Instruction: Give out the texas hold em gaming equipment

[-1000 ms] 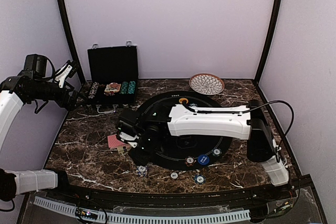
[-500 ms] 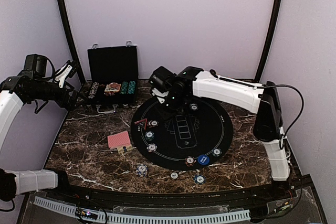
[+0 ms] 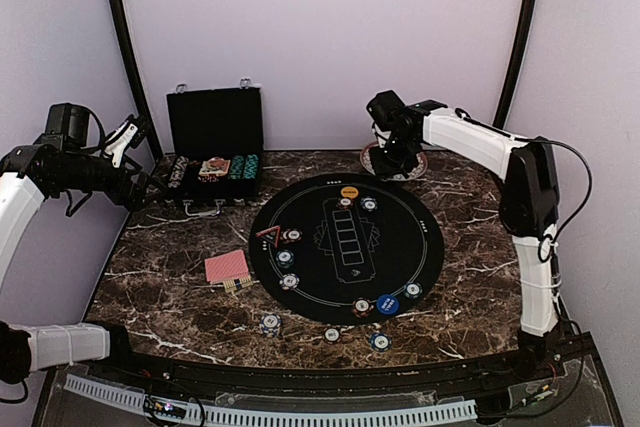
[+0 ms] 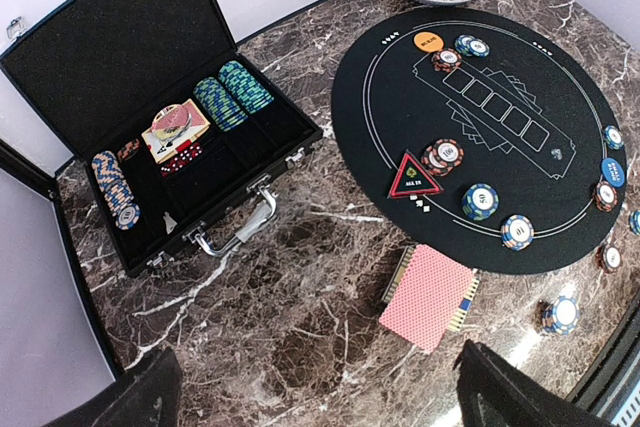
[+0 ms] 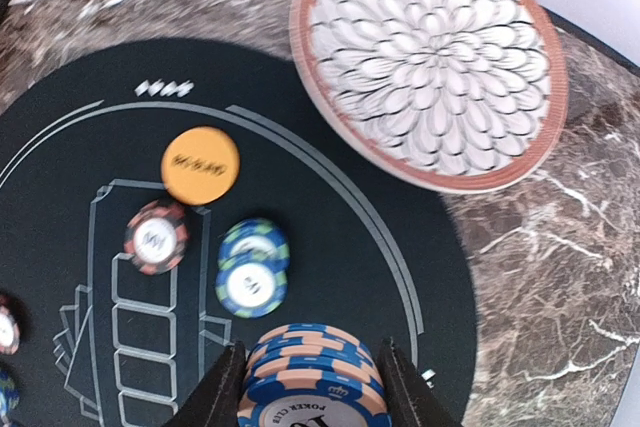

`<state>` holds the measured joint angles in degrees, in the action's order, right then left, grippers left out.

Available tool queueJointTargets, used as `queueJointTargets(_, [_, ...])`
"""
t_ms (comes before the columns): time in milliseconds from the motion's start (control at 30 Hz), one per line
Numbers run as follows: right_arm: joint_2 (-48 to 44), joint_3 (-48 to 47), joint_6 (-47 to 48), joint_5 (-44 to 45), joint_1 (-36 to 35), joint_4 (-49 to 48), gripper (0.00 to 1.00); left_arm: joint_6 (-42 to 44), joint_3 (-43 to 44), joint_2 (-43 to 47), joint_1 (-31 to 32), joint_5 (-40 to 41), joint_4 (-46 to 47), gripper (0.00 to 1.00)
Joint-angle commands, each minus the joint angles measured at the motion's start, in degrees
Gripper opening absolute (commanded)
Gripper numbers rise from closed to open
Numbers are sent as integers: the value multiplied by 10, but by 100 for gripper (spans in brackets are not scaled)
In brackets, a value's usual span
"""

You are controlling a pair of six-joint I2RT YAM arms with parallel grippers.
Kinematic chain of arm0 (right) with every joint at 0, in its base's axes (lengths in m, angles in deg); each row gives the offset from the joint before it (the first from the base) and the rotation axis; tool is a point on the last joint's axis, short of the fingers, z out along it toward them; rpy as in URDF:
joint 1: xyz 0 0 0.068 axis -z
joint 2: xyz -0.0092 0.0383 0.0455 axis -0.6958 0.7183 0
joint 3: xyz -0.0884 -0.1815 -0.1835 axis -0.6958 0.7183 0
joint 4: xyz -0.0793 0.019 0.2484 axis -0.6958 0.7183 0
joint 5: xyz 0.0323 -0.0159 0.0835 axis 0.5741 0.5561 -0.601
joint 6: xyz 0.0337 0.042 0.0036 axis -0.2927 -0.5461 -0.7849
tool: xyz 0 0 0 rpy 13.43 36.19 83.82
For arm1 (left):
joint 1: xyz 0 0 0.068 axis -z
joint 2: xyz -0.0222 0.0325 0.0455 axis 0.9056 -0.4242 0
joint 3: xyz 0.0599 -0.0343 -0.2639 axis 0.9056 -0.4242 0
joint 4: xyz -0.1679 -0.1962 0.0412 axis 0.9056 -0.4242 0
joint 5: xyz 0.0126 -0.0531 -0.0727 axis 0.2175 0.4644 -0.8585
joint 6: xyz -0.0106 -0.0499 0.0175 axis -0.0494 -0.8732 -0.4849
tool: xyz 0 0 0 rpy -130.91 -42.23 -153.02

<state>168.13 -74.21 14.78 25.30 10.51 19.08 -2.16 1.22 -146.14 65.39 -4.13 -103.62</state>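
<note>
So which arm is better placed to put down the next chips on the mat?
Right. The right fingers hold a chip stack above the far side of the mat, beside the plate. The left fingers stand open and empty, off by the case.

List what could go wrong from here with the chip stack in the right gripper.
The right gripper pinches a chip stack by its edges; chips may slip and scatter. It hangs near the patterned plate, so a drop could land there or knock the blue chips.
</note>
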Motion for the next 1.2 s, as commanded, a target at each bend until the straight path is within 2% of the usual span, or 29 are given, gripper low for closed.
queueJointTargets(0, [11,18,-12,17,19,-48,20,6,-2,3,-3,-7,-3,99])
queueJointTargets(467, [44,79,-32,8,35,-107,18,8,-8,-3,-3,-1,4,99])
queueJointTargets(900, [88,56,-32,12,39,-117,19,11,-3,-7,-3,2,3,99])
queueJointTargets(1033, [100,51,-31,2,40,-116,22,11,1,-10,-3,1,1,99])
queueJointTargets(1167, [106,52,-31,-1,41,-115,37,11,-1,-10,-3,1,2,99])
